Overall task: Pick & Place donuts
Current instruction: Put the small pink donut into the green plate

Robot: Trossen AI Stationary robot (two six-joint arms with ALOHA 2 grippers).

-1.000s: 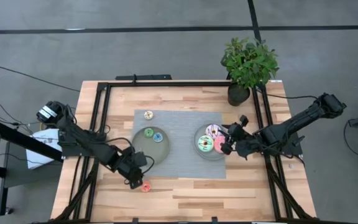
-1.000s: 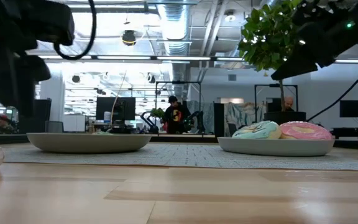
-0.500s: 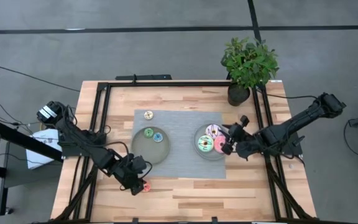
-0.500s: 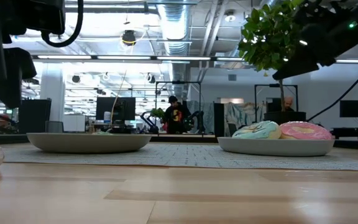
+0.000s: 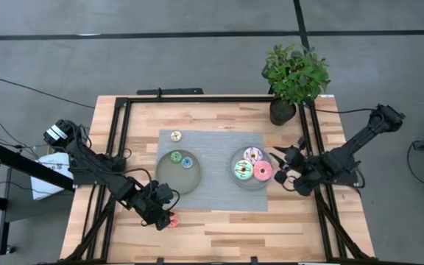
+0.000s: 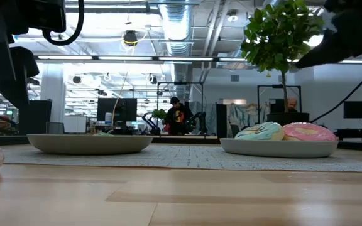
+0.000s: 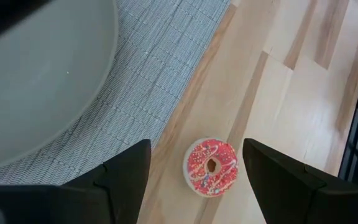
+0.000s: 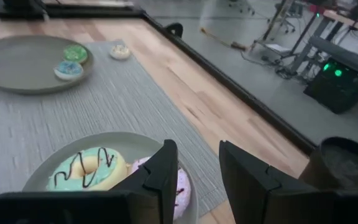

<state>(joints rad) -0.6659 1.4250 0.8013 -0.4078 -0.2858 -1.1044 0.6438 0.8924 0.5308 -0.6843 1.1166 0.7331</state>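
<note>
**Red donut lined up between open fingers**

The left gripper [image 7: 194, 180] is held wide apart and empty, poised directly above the red donut [image 7: 211, 168], which is framed squarely between the two dark fingers [image 7: 124, 177] in the left wrist view. The donut lies flat on bare wood, just off the edge of the grey mat [image 7: 160, 81], near the table's front edge and close to the left plate [image 5: 162, 174].

For a clean pick, a straight descent is called for, so that the ring is kept centred and neither finger lands on it or nudges it across the smooth wood. The squeeze is best made only once both fingers flank the rim.

On the left plate, the green donut [image 5: 175, 157] and blue donut [image 5: 187, 162] are seen; the tan donut [image 5: 176, 136] sits on the mat beyond.

The right gripper [image 5: 278, 166] is drawing away from the right plate [image 5: 235, 157], partly open, nothing held, the three large donuts lying there.
</note>
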